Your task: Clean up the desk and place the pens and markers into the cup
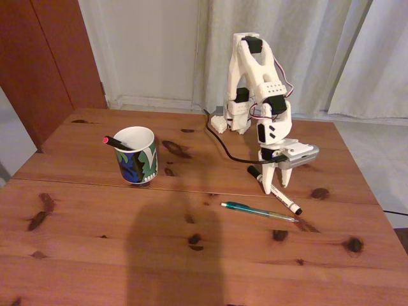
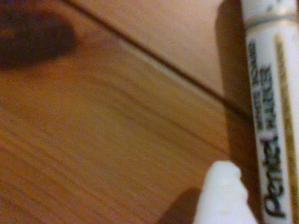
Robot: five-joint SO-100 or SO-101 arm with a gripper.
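While the black pen (image 1: 117,143) already leans in the cup (image 1: 136,155), the gripper (image 1: 274,186) straddles the white marker (image 1: 275,190), fingers spread, nothing gripped yet

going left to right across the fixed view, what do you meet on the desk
black pen in the cup → green pen → gripper down over the white marker
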